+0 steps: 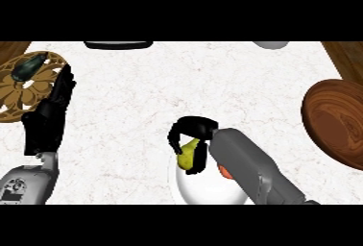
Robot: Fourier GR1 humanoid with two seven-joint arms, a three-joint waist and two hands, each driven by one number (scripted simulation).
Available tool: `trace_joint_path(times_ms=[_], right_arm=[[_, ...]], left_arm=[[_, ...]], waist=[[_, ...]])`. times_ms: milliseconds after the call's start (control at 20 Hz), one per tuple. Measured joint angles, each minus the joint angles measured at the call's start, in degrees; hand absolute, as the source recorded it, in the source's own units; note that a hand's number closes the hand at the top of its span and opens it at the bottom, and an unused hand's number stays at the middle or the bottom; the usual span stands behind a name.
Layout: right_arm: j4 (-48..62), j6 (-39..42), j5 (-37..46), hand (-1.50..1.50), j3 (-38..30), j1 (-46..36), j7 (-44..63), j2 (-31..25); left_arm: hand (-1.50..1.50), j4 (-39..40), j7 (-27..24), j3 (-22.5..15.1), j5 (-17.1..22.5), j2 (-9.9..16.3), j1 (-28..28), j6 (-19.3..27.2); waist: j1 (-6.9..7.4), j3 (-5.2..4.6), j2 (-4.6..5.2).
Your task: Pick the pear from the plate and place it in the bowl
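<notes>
White marble counter [142, 105] is lying mostly bare between near plate [205, 190] and wooden bowl [333, 122] sitting at the right edge. Right hand [193, 137] is curling around the yellow pear [188, 153] over the white plate. Left hand [48, 115] is resting released at left, fingers straight, beside a patterned trivet [25, 96].

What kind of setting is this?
Likely a kitchen counter: white marbled counter top, a white plate under a hand-held pear, and a wooden bowl at the right.
</notes>
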Motion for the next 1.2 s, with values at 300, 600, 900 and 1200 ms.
trace_joint_path(times_ms=[300,600,900,1200], right_arm=[[1.6,-18.3,0.1,1.50,-6.0,-1.1,22.3,-0.2],[-7.4,-37.0,-0.7,1.50,-9.2,-3.0,38.0,-0.1],[-15.7,-51.2,5.5,1.50,-7.0,-3.3,54.2,-0.5],[-25.3,-56.4,14.6,1.50,-5.3,-1.7,70.2,-4.5]], left_arm=[[0.00,0.7,0.2,1.5,0.1,0.9,1.4,0.2],[0.00,1.2,-0.4,2.0,0.3,1.1,2.5,0.2],[0.00,0.8,-0.3,2.6,0.4,1.1,3.0,0.4],[0.00,-0.1,-0.2,3.4,0.6,1.7,3.8,0.2]], waist=[[-2.88,-0.30,-1.51],[-3.26,-0.27,-1.97],[-4.55,-0.28,-2.29],[-5.13,-0.23,-1.88]])
